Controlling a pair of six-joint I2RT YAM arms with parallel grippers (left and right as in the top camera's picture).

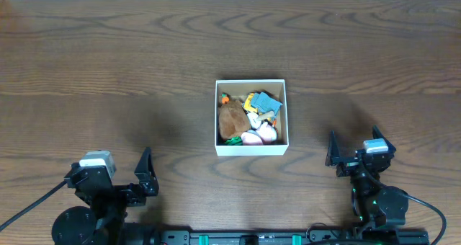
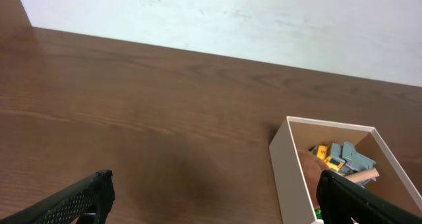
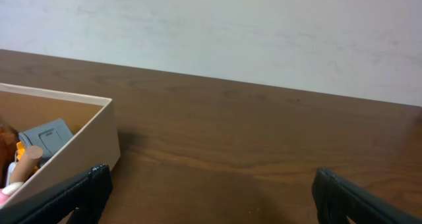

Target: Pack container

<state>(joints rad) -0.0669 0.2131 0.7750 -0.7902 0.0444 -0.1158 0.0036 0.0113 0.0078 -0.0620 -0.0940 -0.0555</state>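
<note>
Container well off table edges; left pincer, right pincer spread.

You look down on a table of dark, grained wood with a dull sheen. At centre frame, the container is matt cardboard, white outside and tan within. A brown toy inside looks furry. The left fingers are matt black and cross-hatched.

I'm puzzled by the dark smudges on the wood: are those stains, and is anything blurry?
Overhead: soft shadows, not stains, on the brown wooden table either side of the white square cardboard box. Left wrist: black claw fingers look soft close up. Right wrist: even light, no glare.
</note>
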